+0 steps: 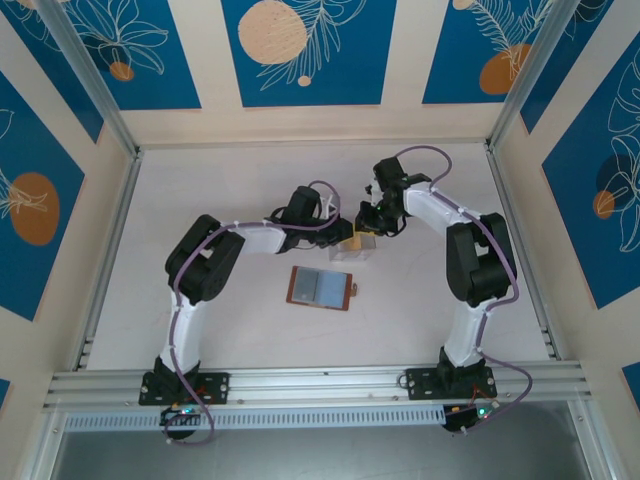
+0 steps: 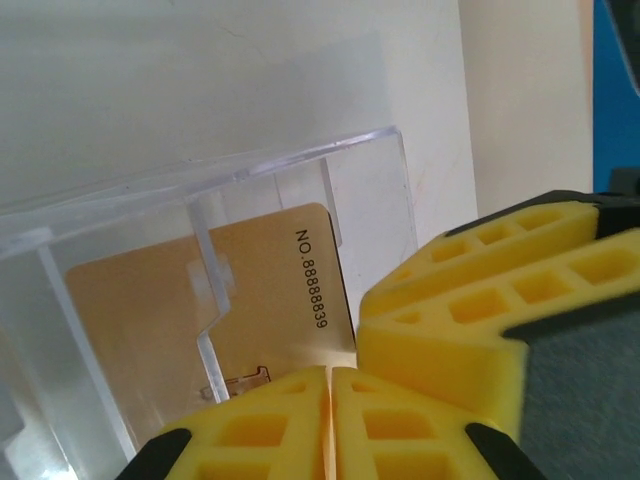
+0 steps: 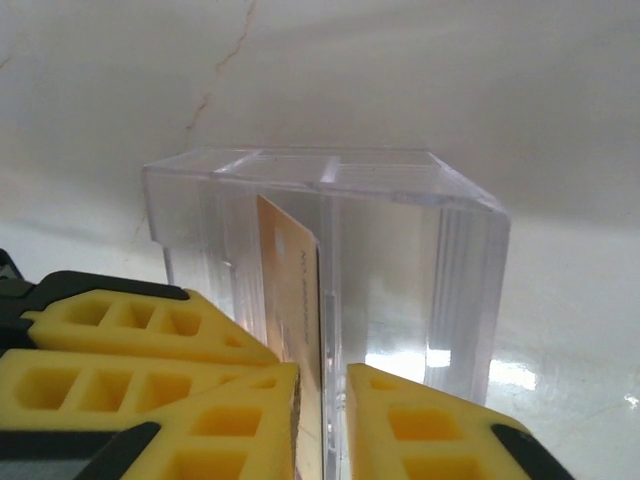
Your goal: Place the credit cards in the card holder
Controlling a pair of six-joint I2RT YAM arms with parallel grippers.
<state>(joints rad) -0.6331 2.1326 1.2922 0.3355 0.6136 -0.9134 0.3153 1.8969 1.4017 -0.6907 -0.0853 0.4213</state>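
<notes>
A tan credit card (image 2: 260,300) printed with a number stands on edge inside a clear plastic box (image 2: 330,150). My left gripper (image 2: 333,400) sits low against the box, its fingers pressed together with nothing visibly between them. My right gripper (image 3: 322,420) is open a little. It straddles the card (image 3: 290,290) and a clear divider of the box (image 3: 400,190); the card lies against its left finger, with a gap to the other. The card holder (image 1: 320,288) lies open and flat, grey-blue inside up, just in front of both grippers (image 1: 340,238) (image 1: 368,228).
The clear box (image 1: 352,250) stands mid-table between the two wrists, and the grippers' fingers nearly touch there. Aluminium rails and patterned walls frame the white table (image 1: 200,200). Bare table lies to the left, the right and in front of the card holder.
</notes>
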